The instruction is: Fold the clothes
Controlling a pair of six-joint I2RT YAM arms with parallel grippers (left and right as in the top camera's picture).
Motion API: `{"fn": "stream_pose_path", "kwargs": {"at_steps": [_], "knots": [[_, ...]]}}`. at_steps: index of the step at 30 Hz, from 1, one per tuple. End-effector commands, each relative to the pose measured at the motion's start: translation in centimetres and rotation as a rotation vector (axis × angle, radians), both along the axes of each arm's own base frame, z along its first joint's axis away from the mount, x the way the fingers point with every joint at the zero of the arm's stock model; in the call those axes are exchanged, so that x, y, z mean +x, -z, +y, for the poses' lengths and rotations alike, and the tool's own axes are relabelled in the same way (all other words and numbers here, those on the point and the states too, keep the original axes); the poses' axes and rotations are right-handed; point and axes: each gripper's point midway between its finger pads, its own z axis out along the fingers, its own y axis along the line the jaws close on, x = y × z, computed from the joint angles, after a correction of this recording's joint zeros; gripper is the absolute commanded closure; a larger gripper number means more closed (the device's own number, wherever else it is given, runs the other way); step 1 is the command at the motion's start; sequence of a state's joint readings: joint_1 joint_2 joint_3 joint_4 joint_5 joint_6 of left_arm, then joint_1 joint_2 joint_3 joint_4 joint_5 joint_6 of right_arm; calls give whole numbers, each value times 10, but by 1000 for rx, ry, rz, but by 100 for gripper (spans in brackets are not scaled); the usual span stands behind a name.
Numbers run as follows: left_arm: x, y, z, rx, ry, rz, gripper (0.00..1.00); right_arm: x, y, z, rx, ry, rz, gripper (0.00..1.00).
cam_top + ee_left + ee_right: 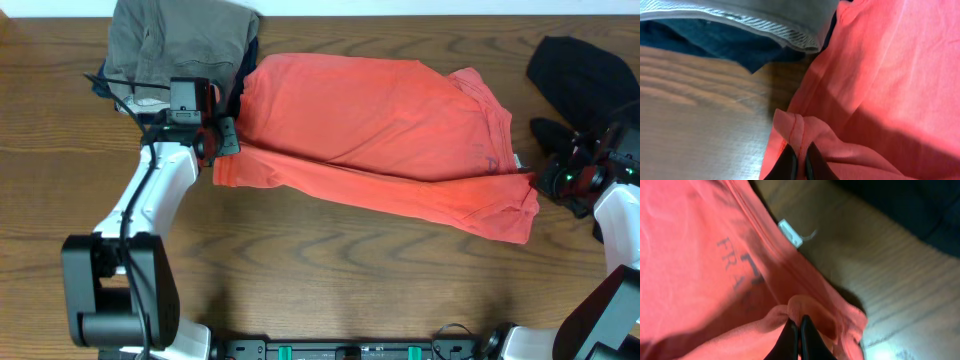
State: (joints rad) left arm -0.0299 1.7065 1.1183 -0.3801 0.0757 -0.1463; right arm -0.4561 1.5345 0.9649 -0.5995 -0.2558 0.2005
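The coral-red T-shirt [380, 135] lies spread across the table, folded lengthwise along its near edge. My left gripper [222, 140] is shut on a pinched fold at the shirt's left end [800, 160]. My right gripper [545, 180] is shut on a pinched fold at its right end [799, 330]. Dark lettering shows through the shirt cloth [742, 265] and a white label [790, 232] sticks out by its edge. The black garment [585, 80] lies limp at the far right, just behind the right gripper.
A grey-brown garment [180, 40] lies on a dark blue one [725, 42] at the back left, next to the left gripper. Bare wooden table [330, 270] runs along the front.
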Motion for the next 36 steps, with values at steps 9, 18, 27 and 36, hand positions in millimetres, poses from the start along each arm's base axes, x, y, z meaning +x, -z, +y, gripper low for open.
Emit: {"fn": "stream_pose_path", "kwargs": {"at_steps": [9, 18, 27, 36], "knots": [[2, 13, -28, -17, 65, 12, 94, 14, -5, -6, -44, -17, -57, 99], [1, 13, -28, -17, 64, 15, 54, 16, -6, -7, -58, -36, -66, 71], [7, -6, -29, 14, 121, -33, 4, 19, -21, -6, -63, -56, -94, 8], [9, -88, -29, 51, 181, -240, 2, 28, -92, 8, -125, -179, -148, 2]]}}
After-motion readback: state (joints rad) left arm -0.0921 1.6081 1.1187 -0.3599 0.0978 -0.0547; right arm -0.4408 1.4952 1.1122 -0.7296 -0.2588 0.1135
